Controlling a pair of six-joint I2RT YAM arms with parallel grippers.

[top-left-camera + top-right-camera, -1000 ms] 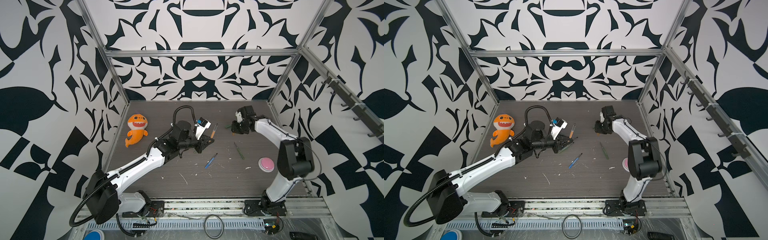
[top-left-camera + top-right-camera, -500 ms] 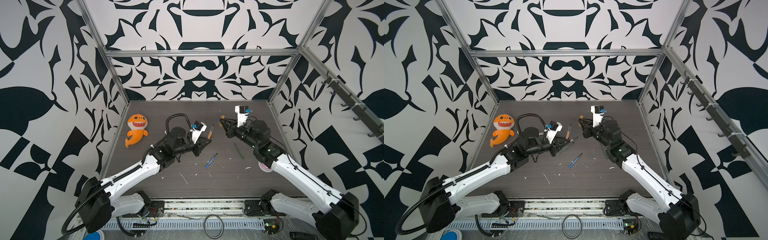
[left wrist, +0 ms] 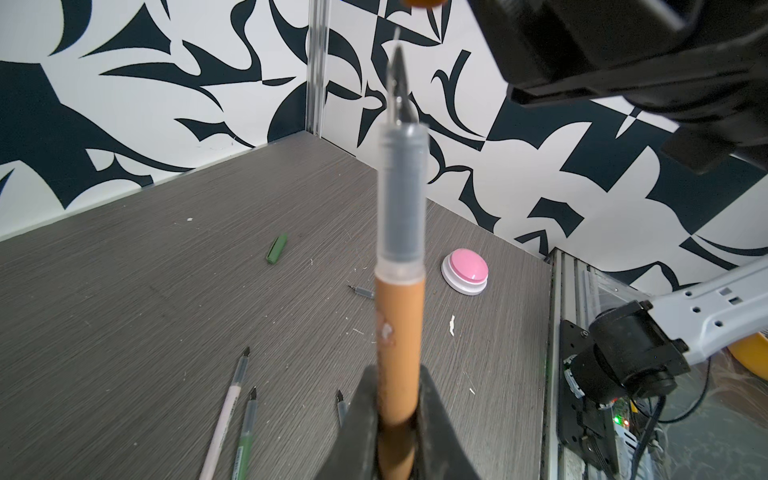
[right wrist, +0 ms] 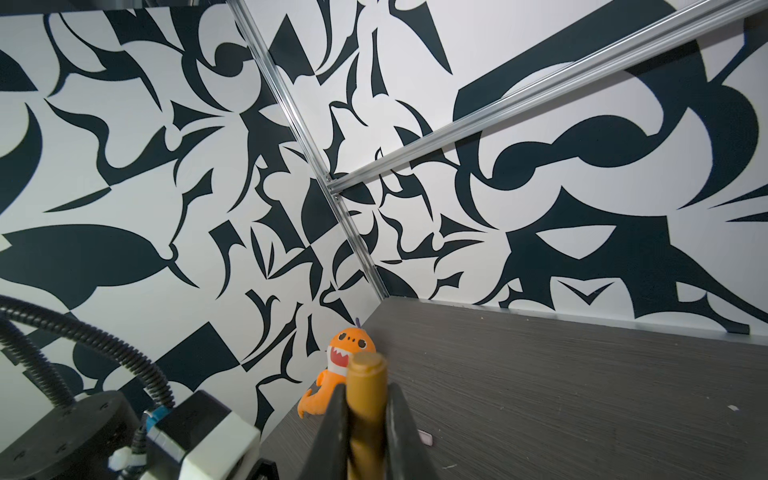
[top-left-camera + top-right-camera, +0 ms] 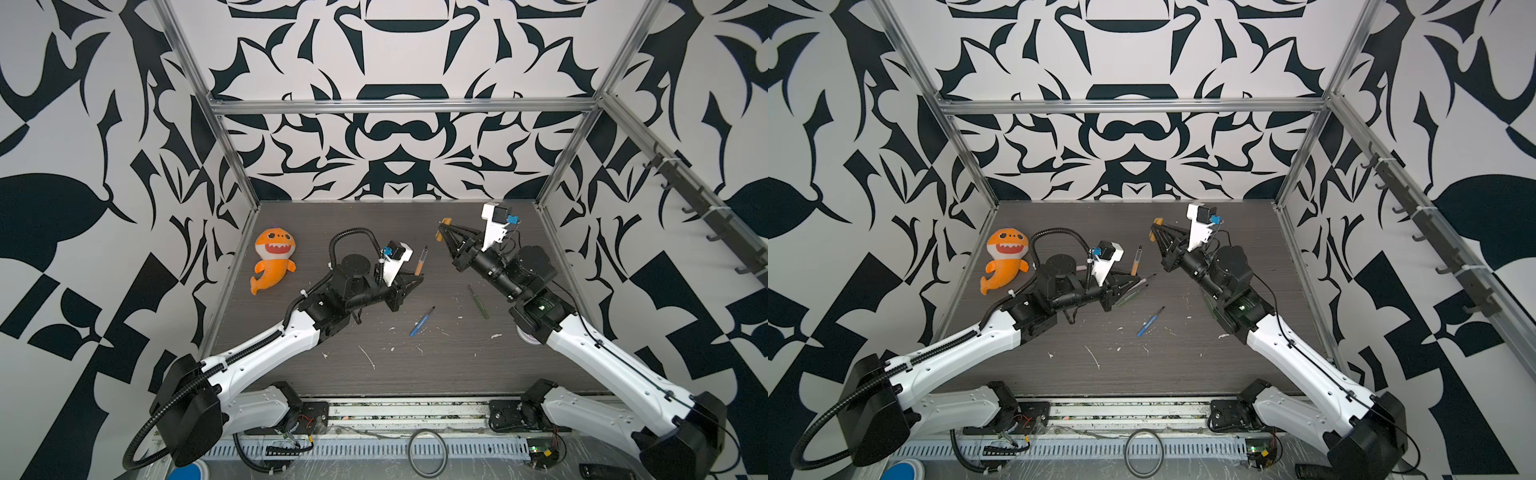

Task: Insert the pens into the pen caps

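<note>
My left gripper (image 5: 417, 279) is shut on the orange-brown pen (image 5: 421, 261), which sticks out of the jaws with its dark tip pointing to the back wall. In the left wrist view the pen (image 3: 400, 324) stands between the fingers (image 3: 365, 415). My right gripper (image 5: 444, 231) hangs above the table right of it, shut on the orange-yellow pen cap (image 5: 445, 224), seen close in the right wrist view (image 4: 368, 386). Pen tip and cap are apart. A blue pen (image 5: 422, 322) and a green pen (image 5: 478, 301) lie on the table. A white-pink pen (image 3: 226, 419), another green pen (image 3: 247, 428) and a green cap (image 3: 277, 248) lie there too.
An orange shark toy (image 5: 272, 262) lies at the left edge of the table. A pink button (image 3: 464, 270) sits near the right wall, mostly hidden under my right arm in both top views. White scuff marks dot the dark table (image 5: 374, 232).
My right arm has swung up from the back right of the table and now reaches towards the middle with the cap. My left gripper has shifted slightly with the pen.
</note>
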